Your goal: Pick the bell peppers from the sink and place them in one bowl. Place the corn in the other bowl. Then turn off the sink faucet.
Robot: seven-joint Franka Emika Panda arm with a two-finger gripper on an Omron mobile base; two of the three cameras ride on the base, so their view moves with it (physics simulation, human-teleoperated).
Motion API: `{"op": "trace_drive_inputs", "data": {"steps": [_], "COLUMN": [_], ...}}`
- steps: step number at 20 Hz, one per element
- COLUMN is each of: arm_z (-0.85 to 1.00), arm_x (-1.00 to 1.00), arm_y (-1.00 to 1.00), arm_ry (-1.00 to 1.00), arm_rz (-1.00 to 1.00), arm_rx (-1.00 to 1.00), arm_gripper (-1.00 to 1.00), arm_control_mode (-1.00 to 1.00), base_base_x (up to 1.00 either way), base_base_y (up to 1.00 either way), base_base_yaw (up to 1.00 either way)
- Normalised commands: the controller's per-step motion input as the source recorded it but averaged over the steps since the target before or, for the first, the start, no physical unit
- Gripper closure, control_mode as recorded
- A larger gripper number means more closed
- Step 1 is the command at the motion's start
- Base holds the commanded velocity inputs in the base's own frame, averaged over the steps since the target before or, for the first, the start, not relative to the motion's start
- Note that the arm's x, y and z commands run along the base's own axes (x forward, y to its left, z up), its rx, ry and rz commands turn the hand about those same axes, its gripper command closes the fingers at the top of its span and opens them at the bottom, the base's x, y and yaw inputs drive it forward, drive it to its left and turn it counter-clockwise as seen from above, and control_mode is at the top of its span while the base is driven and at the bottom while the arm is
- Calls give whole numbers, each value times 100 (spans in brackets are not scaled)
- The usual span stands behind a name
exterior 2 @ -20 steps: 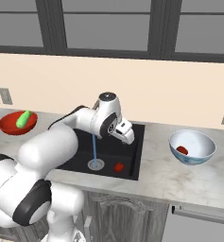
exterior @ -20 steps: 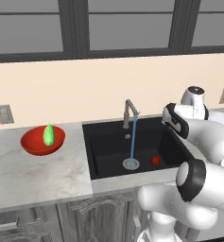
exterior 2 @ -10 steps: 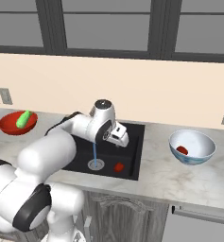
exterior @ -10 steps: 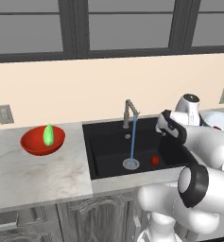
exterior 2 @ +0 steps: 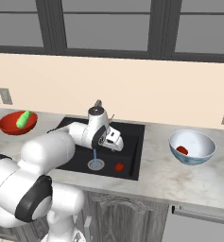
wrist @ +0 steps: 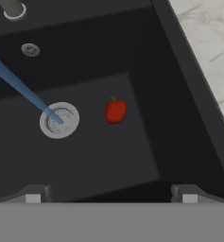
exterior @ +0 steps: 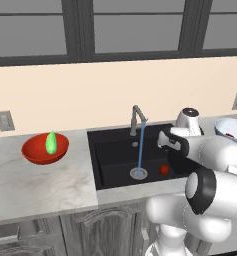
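Because one pepper (wrist: 116, 112) lies in the sink (wrist: 108, 156), the gripper (wrist: 111, 194) hangs above it, fully open and empty, ready for descending.

A long marble counter (exterior: 45, 185) is running under the window wall, and a black sink (exterior: 115, 167) is sitting sunk into the middle of it. A red bowl (exterior: 45, 149) is resting on the counter to the left of the sink. A white and blue bowl (exterior 2: 191, 147) is resting on the counter to the right of it. Both bowls are standing well apart from the sink's edge
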Motion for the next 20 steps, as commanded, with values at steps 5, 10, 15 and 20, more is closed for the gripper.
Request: {"op": "trace_drive_inputs", "data": {"steps": [5, 10, 15, 20], "arm_z": [-37, -32, -27, -33], "arm_x": [20, 24, 19, 24], "arm_y": [13, 0, 0, -3], "arm_ry": [9, 8, 5, 4], "arm_rz": [0, 2, 2, 0], "arm_rx": [-4, 0, 1, 0], "arm_gripper": [-100, -100, -100, -100], "arm_control_mode": [-100, -100, -100, -100], "base_base_x": [0, 0, 0, 0], "base_base_y": [0, 0, 0, 0], "base_base_yaw": [0, 0, 0, 0]}}
